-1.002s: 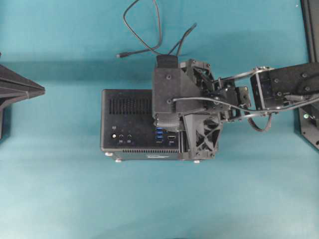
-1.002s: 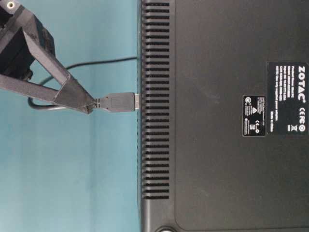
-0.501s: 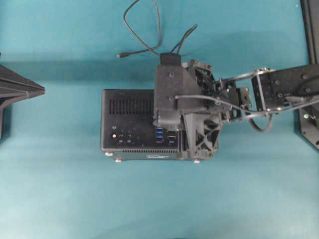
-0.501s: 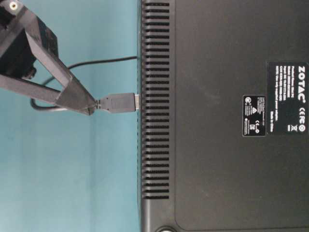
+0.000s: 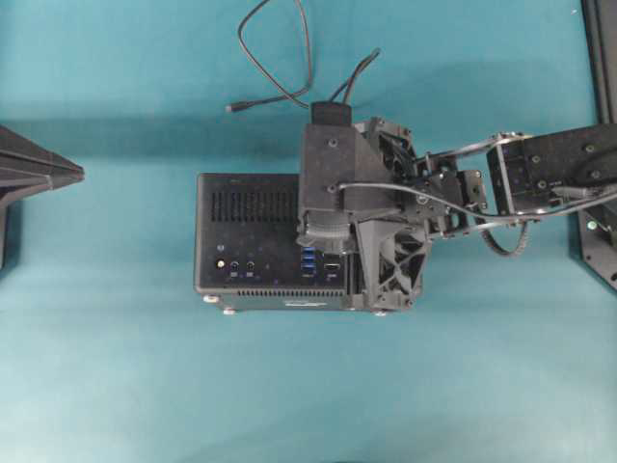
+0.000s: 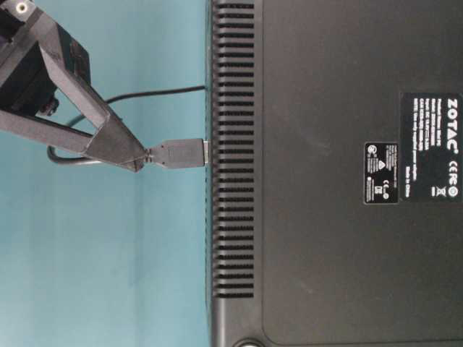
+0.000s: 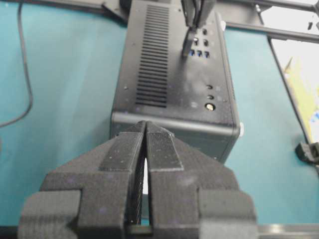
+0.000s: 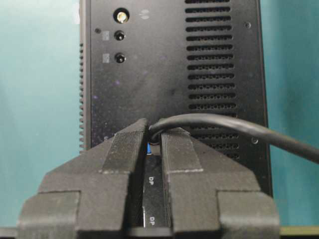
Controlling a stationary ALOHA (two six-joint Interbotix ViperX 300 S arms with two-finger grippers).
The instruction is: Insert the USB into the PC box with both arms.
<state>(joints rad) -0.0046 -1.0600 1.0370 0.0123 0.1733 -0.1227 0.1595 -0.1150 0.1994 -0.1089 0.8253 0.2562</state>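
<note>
pointing at the port face of the pc box (image 6: pixel 333 173), the usb (image 6: pixel 177 153) is held level in the table-level view, its metal tip right at the case's edge; whether it has entered a port cannot be told from there. the right gripper (image 6: pixel 139 156) has its fingers (image 8: pixel 122 149) closed on the rear of the plug where the black cable (image 5: pixel 280 58) leaves it. from above, that gripper hangs over the right half of the case, just by the blue ports (image 5: pixel 308 260). the cable loops away toward the far edge of the teal bench (image 5: pixel 116 386), ending in a tiny slim plug (image 5: pixel 231 108). the pc box sits near the bench's middle. the left gripper (image 7: pixel 145 130) waits near the case's left end, apart from it, its fingers pressed together on nothing.
</note>
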